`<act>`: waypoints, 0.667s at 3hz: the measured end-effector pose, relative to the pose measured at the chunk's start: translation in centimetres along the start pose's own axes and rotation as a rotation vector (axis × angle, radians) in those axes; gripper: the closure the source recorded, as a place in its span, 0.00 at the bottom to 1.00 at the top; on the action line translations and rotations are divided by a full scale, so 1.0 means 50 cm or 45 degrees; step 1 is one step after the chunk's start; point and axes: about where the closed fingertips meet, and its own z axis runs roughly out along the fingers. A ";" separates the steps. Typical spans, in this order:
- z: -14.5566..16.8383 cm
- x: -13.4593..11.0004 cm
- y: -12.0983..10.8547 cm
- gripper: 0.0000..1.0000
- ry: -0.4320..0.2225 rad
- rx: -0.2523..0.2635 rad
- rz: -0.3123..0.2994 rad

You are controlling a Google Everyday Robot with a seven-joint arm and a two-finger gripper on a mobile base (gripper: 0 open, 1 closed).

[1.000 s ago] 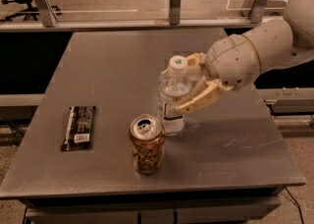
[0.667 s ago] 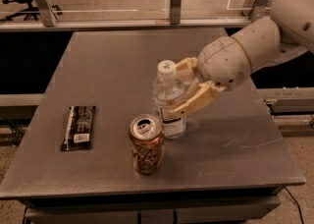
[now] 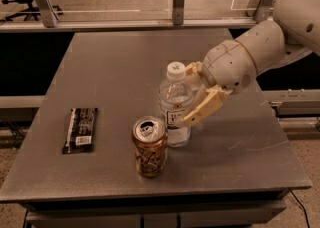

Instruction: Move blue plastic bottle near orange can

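You see only the near finger of the gripper point(image 3: 188, 94) in full. The far one is mostly hidden behind the bottle point(image 3: 175, 106), and the arm point(image 3: 260, 47) is cut off at the right edge. The bottle stands upright, cap up, on the table point(image 3: 120, 62), just behind and right of the can point(image 3: 149, 147), between the gripper's opening fingers, while the arm reaches in from the right, wrist sloping down-left.

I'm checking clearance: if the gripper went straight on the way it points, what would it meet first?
The blue plastic bottle: the gripper, above the table's middle, is opening around it. Beyond the bottle, probably the orange can standing just in front of it, though depth is unclear.
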 end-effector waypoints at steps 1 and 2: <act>-0.004 0.011 -0.001 0.00 -0.073 -0.042 0.084; -0.019 0.017 -0.011 0.00 -0.148 -0.045 0.135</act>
